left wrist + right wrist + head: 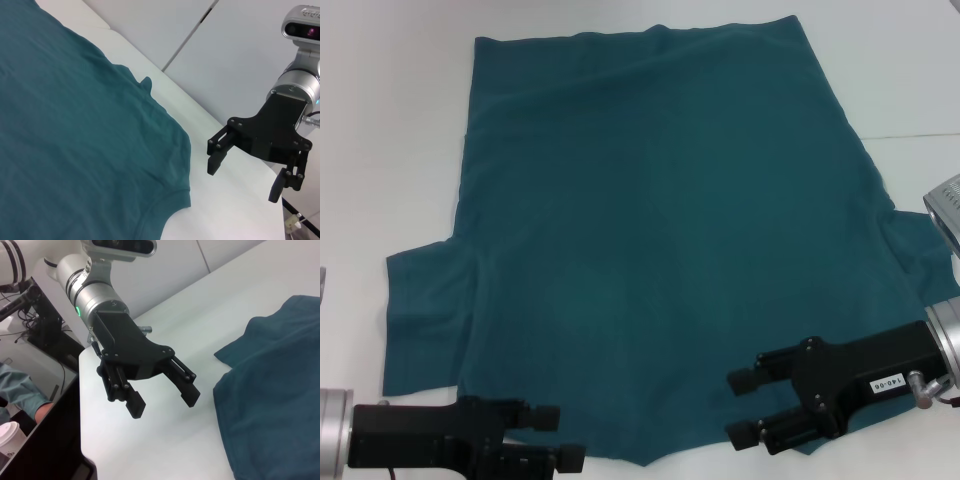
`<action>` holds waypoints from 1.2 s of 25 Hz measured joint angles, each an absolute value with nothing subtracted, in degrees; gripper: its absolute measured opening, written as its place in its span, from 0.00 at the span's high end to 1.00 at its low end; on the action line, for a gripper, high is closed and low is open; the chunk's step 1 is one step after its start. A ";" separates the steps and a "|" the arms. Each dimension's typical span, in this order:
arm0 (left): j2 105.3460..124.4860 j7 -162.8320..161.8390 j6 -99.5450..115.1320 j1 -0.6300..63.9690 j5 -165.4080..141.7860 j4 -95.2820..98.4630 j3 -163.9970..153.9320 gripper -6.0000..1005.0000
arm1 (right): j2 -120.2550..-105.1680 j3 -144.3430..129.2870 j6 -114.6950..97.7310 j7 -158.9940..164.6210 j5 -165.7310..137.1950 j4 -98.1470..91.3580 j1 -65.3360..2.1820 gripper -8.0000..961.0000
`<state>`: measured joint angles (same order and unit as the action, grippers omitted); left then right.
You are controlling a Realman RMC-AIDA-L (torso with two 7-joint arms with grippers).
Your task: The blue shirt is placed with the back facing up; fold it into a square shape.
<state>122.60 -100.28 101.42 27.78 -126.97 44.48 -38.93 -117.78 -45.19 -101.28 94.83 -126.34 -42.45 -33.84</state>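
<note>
Flat on the white table (400, 150) lies the blue shirt (660, 250), spread out with its plain side up and covering most of the surface ahead of the robot. Its straight hem runs along the far edge, while the collar end points toward the near edge, between the 2 arms. 1 short sleeve (425, 320) sticks out to the left and the other shows partly at the right, behind the right arm. Soft wrinkles cross the cloth, and nothing is folded over yet.

At the near right, the right gripper (748, 408) hovers over the shirt's near right corner with its 2 fingers spread apart and holding nothing. At the near left, the left gripper (558, 437) sits by the near edge, next to the left sleeve, fingers likewise apart and empty.
</note>
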 joint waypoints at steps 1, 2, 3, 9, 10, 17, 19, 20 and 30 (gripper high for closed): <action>122.60 -100.28 101.44 27.78 -126.97 44.48 -38.93 0.16 | -117.80 -45.17 -101.30 94.84 -126.31 -42.45 -33.84 0.15; 122.60 -100.28 101.47 27.77 -126.96 44.48 -38.94 0.16 | -117.81 -45.18 -101.31 94.84 -126.28 -42.45 -33.84 0.15; 122.60 -100.28 101.48 27.78 -126.96 44.48 -38.96 0.16 | -117.82 -45.17 -101.33 94.84 -126.28 -42.45 -33.84 0.15; 122.61 -100.28 101.73 27.78 -126.91 44.48 -39.04 0.16 | -117.85 -45.17 -101.39 94.84 -126.31 -42.45 -33.84 0.15; 122.61 -100.29 101.76 27.77 -126.91 44.48 -39.06 0.16 | -117.86 -45.17 -101.40 94.84 -126.36 -42.45 -33.84 0.15; 122.61 -100.67 101.77 27.77 -127.12 44.48 -38.94 0.16 | -117.86 -44.96 -101.35 95.47 -126.41 -42.45 -33.84 0.15; 122.57 -101.72 101.45 27.78 -126.98 44.52 -38.21 0.16 | -117.83 -43.90 -100.55 97.47 -126.24 -42.45 -33.96 0.15; 122.55 -102.80 100.83 27.86 -126.95 44.60 -37.46 0.16 | -117.71 -42.94 -99.61 99.31 -126.19 -42.45 -34.15 0.15; 121.59 -120.35 92.95 29.68 -124.98 44.83 -30.63 0.16 | -114.57 -35.38 -88.60 123.06 -125.84 -42.82 -36.84 0.15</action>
